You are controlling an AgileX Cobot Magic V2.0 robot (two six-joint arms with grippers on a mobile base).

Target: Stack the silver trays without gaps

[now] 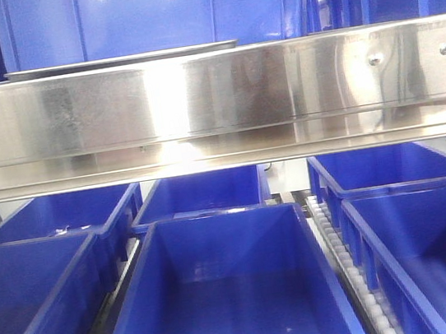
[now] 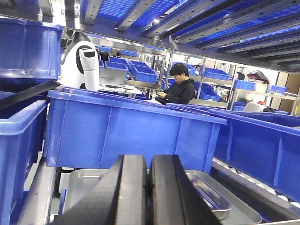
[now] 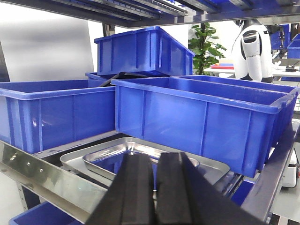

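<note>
Looking at both wrist views, the silver trays (image 3: pixel 140 161) sat on the shelf just behind the steel rail (image 3: pixel 47 176), w/ a smaller one nested inside a bigger one; the left wrist view showed the same pair (image 2: pixel 206 192) in front of a blue bin (image 2: pixel 131 131). The front view caught only a thin tray edge (image 1: pixel 121 61) above the rail (image 1: pixel 213 94).

Left gripper (image 2: pixel 149 192) had its black pads pressed together, nothing between them. Right gripper (image 3: pixel 154 192) was likewise closed and empty, hovering in front of the shelf, short of the trays.

Risks, as a judgement:
- Inner tray looked skewed vs the outer one, so a corner could ride up on the rim and leave a gap.
- Polished steel is slick; closed pads pushing it could slide off or shove the whole pair toward the rail.
- Bin wall stood close behind, so there was little room to lift or tilt w/o bumping it.
- Glare off the rail and tray bottoms could hide the true rim position.

Materials: trays were thin stainless, shallow, rect. w/ rounded corners, rolled rims, mirror-like scratched bottoms reflecting blue. Bins were matte-gloss moulded plastic, ribbed walls, thick lips. Rail was brushed flat steel w/ screws. Gripper pads were matte black, prob. rubbery.
</note>
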